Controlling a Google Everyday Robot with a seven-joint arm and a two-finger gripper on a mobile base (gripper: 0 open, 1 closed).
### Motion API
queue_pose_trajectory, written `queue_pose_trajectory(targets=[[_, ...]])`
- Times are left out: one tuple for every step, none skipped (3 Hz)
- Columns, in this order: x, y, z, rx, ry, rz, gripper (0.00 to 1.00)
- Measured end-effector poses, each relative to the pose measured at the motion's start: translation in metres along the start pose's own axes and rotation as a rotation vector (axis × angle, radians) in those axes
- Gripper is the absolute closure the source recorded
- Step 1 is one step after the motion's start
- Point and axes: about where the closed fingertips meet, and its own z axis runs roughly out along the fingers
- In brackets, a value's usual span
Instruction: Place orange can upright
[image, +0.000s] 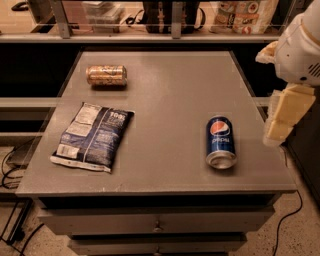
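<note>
The orange can, golden-bronze with pale mottling and silver ends, lies on its side at the far left of the grey table. My gripper hangs at the right edge of the view, just past the table's right side. It is far from the can and holds nothing that I can see.
A blue Pepsi can lies on its side at the right front. A dark blue chip bag lies flat at the left front. Drawers are below the tabletop. A shelf with packages runs behind the table.
</note>
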Motion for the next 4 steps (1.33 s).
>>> queue_pose_trajectory(targets=[[-0.031,-0.016,0.016,-0.005,-0.001,-0.116,0.0],[-0.074,-0.026,0.03,-0.001,-0.004,-0.242,0.0],[-0.129,-0.034,0.046,0.008,-0.014,-0.383,0.0],[-0.18,-0.04,0.059,-0.005,-0.073,-0.469,0.0]])
